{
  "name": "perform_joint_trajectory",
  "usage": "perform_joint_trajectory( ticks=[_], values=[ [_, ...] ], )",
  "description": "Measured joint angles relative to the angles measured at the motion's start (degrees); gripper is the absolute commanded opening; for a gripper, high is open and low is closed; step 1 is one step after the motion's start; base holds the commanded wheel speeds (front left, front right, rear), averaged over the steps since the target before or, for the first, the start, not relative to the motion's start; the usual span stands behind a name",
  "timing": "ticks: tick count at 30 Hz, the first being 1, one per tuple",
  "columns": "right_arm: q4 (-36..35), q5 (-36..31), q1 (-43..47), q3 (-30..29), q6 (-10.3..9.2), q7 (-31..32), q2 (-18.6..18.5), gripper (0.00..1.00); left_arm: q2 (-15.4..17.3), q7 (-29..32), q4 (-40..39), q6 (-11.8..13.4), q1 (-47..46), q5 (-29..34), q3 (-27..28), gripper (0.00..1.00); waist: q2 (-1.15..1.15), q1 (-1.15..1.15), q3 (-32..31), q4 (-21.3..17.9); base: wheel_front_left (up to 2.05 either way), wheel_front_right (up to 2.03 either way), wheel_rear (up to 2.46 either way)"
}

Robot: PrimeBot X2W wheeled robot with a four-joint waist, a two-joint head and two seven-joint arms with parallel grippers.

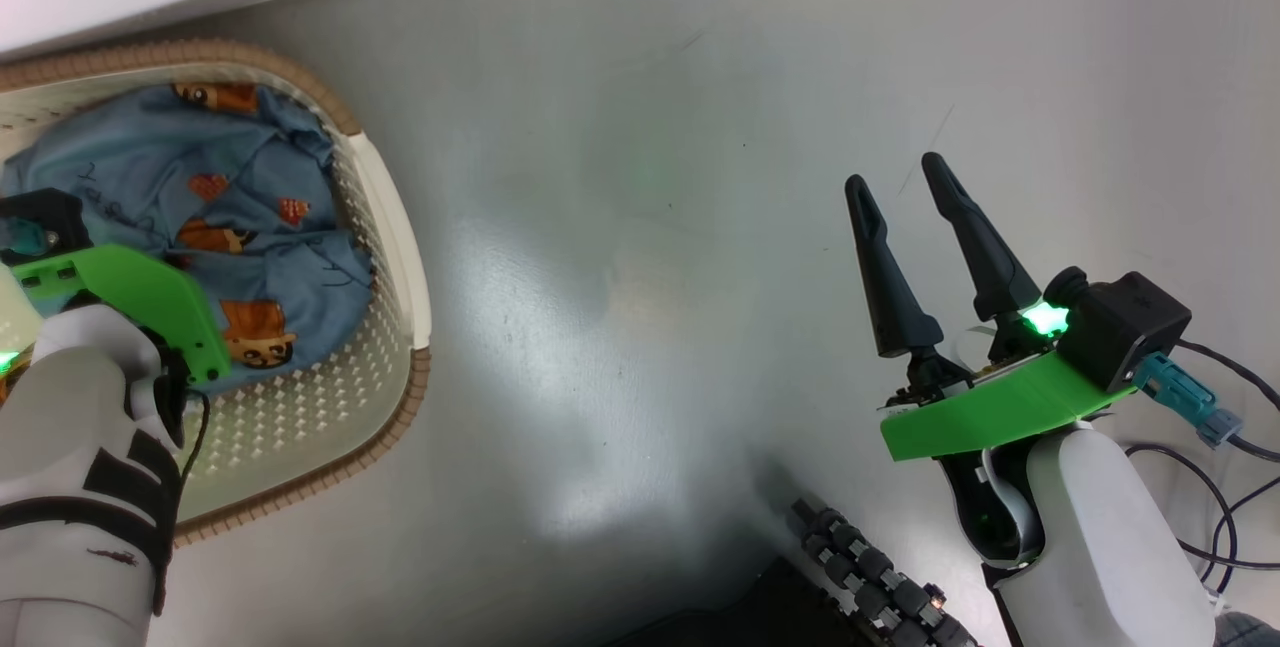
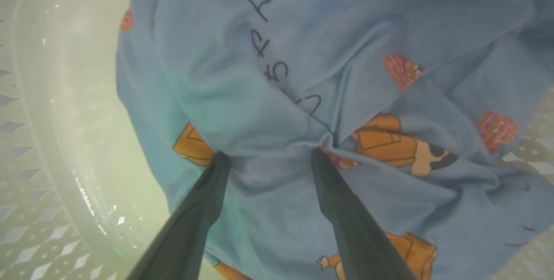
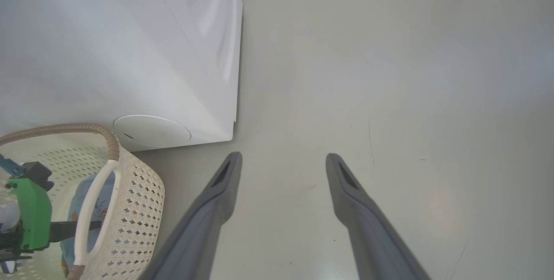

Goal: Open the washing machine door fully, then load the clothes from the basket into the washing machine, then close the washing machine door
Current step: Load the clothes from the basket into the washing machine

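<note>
Grey floor (image 1: 650, 227) by the washing machine (image 3: 130, 55): we press our wide-spread left gripper (image 2: 269, 153) into clothes (image 1: 200, 217) in the basket (image 1: 395, 227), right gripper (image 1: 895, 172) agape and empty, loading apparently unstarted.

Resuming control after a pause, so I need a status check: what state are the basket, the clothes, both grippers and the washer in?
Basket, upright on the floor, loaded.
Clothes, crumpled inside it.
Left gripper, open, tips pressed into the fabric, nothing clamped.
Right gripper, open, empty, above the floor.
Washer, next to the basket; door state can't be told.
</note>
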Motion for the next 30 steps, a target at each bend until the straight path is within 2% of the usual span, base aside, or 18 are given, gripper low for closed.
perform_joint_trajectory(
  ticks=[3,4,6,7,11,15,23,30],
  values=[
    [-0.18,-0.01,0.01,-0.20,0.00,0.00,0.01,1.00,0.00,-0.01,0.08,0.00,-0.20,0.04,-0.45,1.00,0.00,0.00,0.20,-0.10,0.00,0.00,0.00],
    [-0.24,-0.01,0.01,-0.23,0.00,0.00,0.01,1.00,0.00,-0.01,0.10,0.00,-0.21,0.16,-0.76,0.91,0.00,0.00,0.27,-0.12,0.00,0.00,0.00],
    [-0.38,-0.01,0.01,-0.29,0.00,0.00,0.01,1.00,0.01,-0.01,0.15,0.00,-0.26,0.38,-1.27,0.63,0.00,0.00,0.47,-0.20,0.00,0.00,0.00],
    [-0.45,-0.01,0.01,-0.30,0.00,0.00,0.01,1.00,0.01,-0.01,0.20,0.00,-0.34,0.49,-1.46,0.54,0.00,0.00,0.58,-0.26,0.00,0.00,0.00],
    [-0.78,-0.02,0.01,-0.56,0.00,0.00,-0.02,1.00,0.02,-0.09,0.33,0.00,-1.02,0.59,-1.96,0.35,0.00,0.00,1.00,-0.53,0.00,0.00,0.00],
    [-0.92,-0.09,0.01,-0.90,0.00,0.00,-0.07,1.00,-0.10,-0.52,0.35,0.00,-1.34,0.59,-2.34,0.00,0.00,0.00,1.33,-0.56,0.00,0.00,0.00],
    [-0.71,-0.10,-0.05,-1.88,0.00,0.00,-0.19,1.00,-1.60,-3.23,0.56,-0.13,-1.31,-1.49,-1.31,0.00,0.00,0.00,0.69,0.43,0.00,0.00,0.00],
    [-0.49,-0.11,-0.05,-2.38,0.00,0.00,-0.91,1.00,-4.12,-9.75,0.55,-3.09,1.31,-2.75,-1.42,0.00,0.00,0.00,-2.29,2.11,0.00,0.00,0.00]
  ],
)
